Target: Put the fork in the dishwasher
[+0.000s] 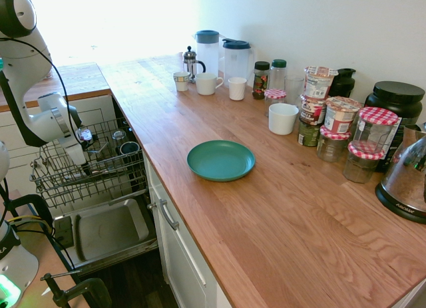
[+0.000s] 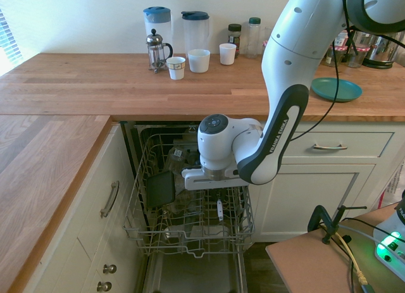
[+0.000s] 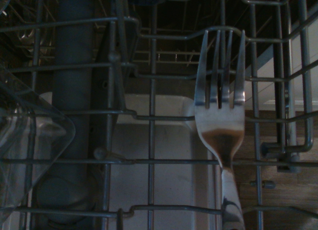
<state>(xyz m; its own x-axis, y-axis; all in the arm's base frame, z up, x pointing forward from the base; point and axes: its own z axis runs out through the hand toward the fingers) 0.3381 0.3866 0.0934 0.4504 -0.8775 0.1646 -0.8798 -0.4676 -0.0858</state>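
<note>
Fingers: closed on the handle of the fork point(image 2: 219, 209), which is held roughly level below the gripper point(image 2: 217, 190) inside the pulled-out wire rack point(image 2: 190, 233) of the dishwasher point(image 1: 100, 188). In the wrist view the fork point(image 3: 220, 115) shows 4 tines, seen against the rack wires; whether the tines touch the wires cannot be told. The gripper points almost straight down over the right half of the rack as the second exterior view shows it.

Rack contents: a dark flat item point(image 2: 159, 189) stands toward the left side; other dishes sit further back, too dim to identify. The grey drop-down door point(image 1: 110, 231) lies open beneath the rack.

Tabletop point(image 1: 279, 221), beyond the dishwasher: 1 teal plate point(image 1: 221, 160) lies alone, well apart from the other items. Further back stand 1 french press point(image 2: 156, 50), 1 small paper cup point(image 2: 176, 68), 2 white cups point(image 2: 199, 61), and 2 tall jugs with blue lids point(image 2: 195, 28) by the wall. A cluster of jars with checked lids point(image 1: 376, 132) stands at the tabletop's far side.
</note>
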